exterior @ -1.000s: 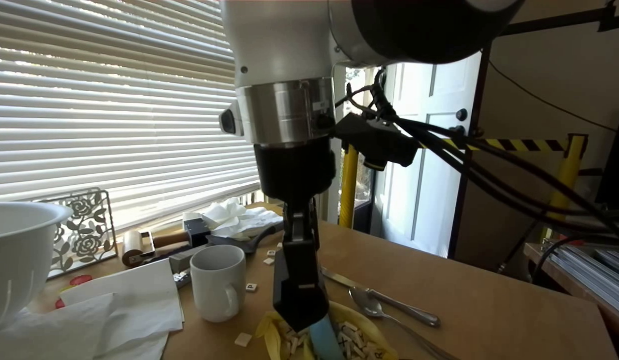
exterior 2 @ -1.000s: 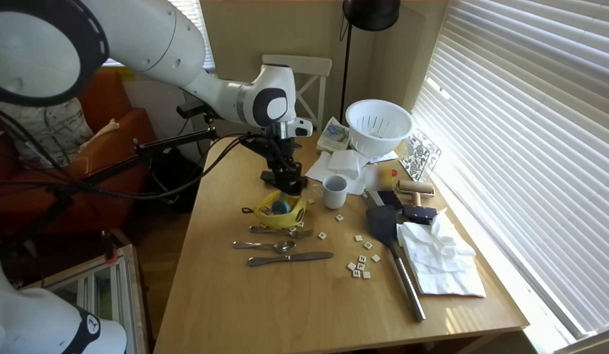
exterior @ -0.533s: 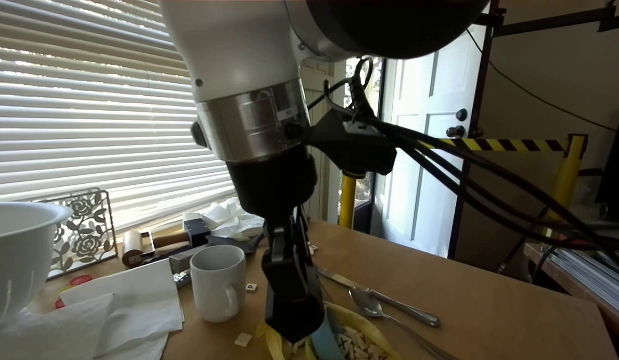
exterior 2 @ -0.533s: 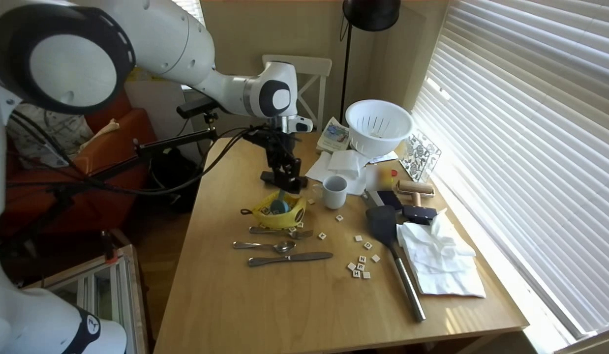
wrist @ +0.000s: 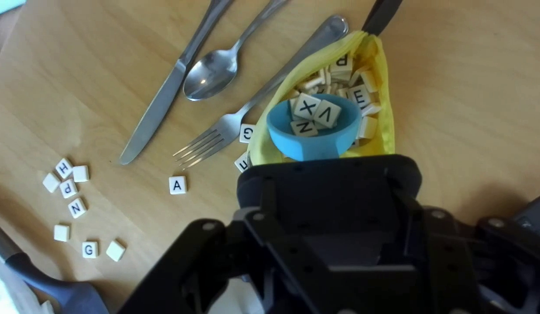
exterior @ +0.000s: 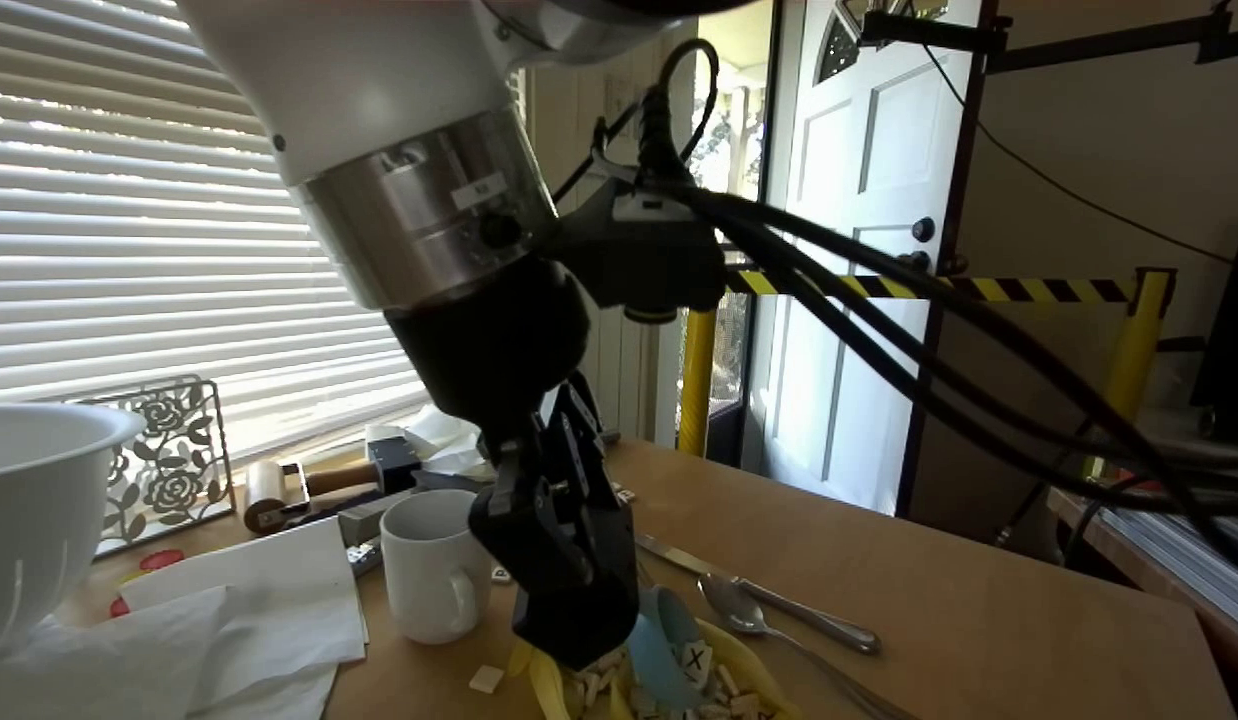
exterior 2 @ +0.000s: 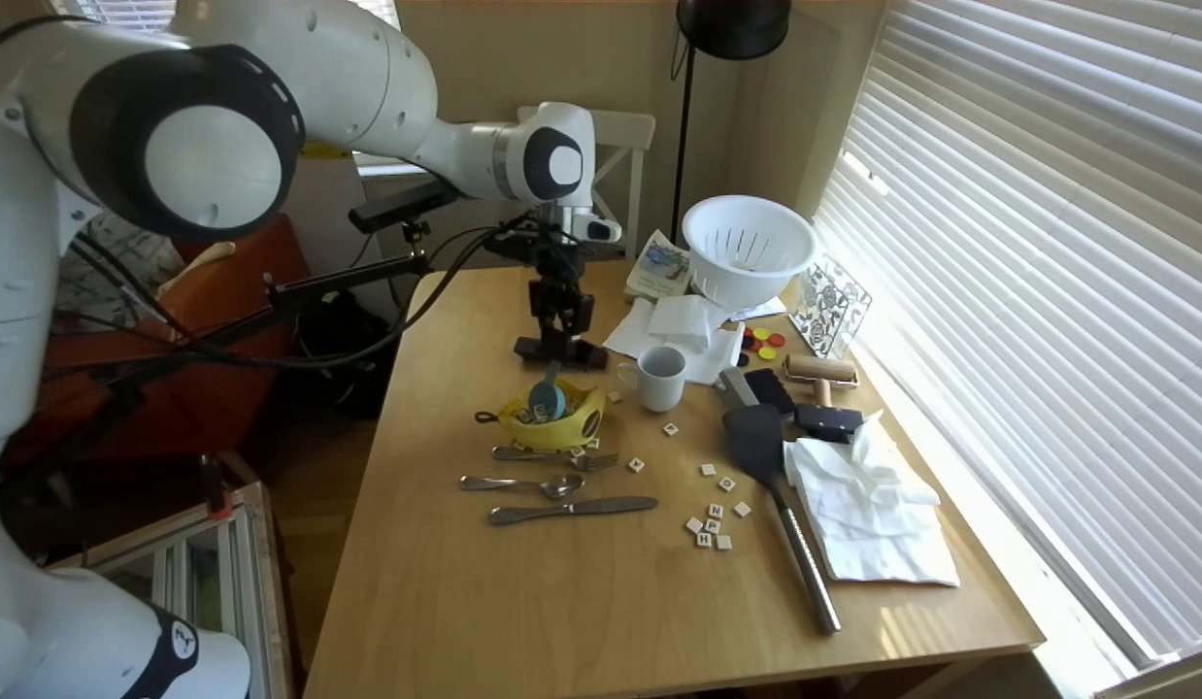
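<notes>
I hold the blue scoop (wrist: pixel 311 146) pinched in my tool (wrist: pixel 329 176). In the wrist view it juts to the far side, holding letter tiles (wrist: pixel 307 106) over the yellow pouch (wrist: pixel 386 113).

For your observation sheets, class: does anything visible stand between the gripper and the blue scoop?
Nothing visible does. The gripper appears closed on the blue scoop, though the contact itself is hidden. Some letter tiles sit inside the scoop and the yellow pouch lies beneath it; neither comes between.
</notes>
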Robot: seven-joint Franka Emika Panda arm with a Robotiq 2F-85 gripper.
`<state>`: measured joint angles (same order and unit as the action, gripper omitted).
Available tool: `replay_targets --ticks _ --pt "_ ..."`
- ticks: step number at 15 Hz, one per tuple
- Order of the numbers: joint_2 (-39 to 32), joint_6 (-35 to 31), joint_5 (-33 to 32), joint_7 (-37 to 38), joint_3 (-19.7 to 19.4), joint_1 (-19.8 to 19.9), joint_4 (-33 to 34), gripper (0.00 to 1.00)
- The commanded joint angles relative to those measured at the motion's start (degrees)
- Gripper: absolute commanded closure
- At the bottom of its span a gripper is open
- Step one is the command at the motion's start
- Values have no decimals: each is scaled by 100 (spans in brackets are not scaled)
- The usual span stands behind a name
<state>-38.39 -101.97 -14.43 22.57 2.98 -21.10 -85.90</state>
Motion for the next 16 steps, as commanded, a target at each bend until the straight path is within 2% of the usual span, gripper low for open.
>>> replay_targets --ticks 1,5,9,14,15,16 --pt "-253 690 54 156 -1 -114 680 65" --pt "153 917 361 42 126 18 744 65" --pt "766 770 958 -57 221 299 644 65" --pt "1001 1348 1184 151 56 542 1147 65" --pt "967 1090 982 58 87 464 954 40" --pt "1005 1171 997 57 74 522 1020 40"
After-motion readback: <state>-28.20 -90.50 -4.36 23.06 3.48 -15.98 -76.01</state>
